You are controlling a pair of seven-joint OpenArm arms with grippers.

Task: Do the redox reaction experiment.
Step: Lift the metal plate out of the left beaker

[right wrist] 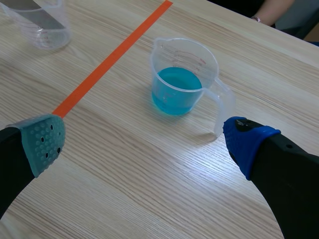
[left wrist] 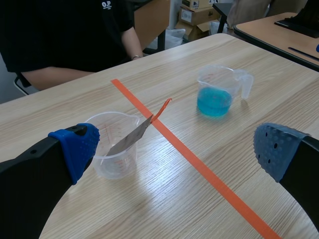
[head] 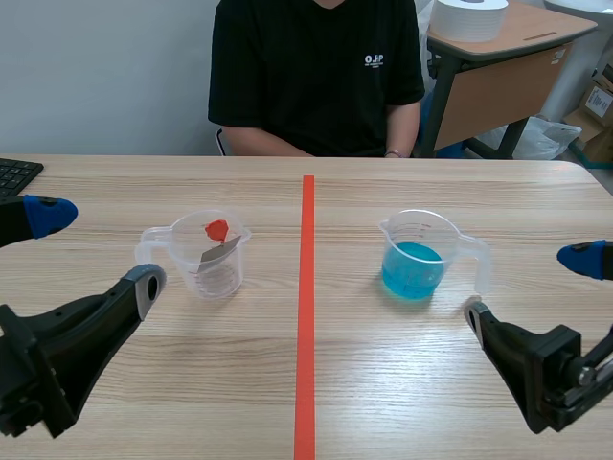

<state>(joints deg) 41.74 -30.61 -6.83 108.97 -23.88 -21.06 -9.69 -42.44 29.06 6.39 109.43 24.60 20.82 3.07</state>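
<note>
While hovering high over the desk's near left corner, spread wide and gripping nothing: left gripper (head: 96,249), with the clear measuring cup (head: 213,261) just ahead of its fingers, left of the orange tape line (head: 306,316) and about midway between the desk's near and far edges. Leaning inside that cup, a grey metal strip (head: 218,253), red-tipped at the upper end and poking above the rim. Much the same at the near right corner: right gripper (head: 529,287), likewise spread and empty, close to the handle of the second measuring cup (head: 426,240), upright right of the tape and partly filled with blue solution (head: 412,273). Well apart, the two cups. Beyond the far edge, a person in a black shirt (head: 316,77); at the left edge, a keyboard (head: 14,175). Looks like the opening step: nothing lifted, strip not yet in the blue liquid. Next move probably calls for pinching the strip by its red-tipped end, drawing it clear of the rim without dragging the light cup over, crossing the tape and lowering the metal into the solution. Worth steadying the blue cup by its handle with the other pincer, against a spill.
</note>
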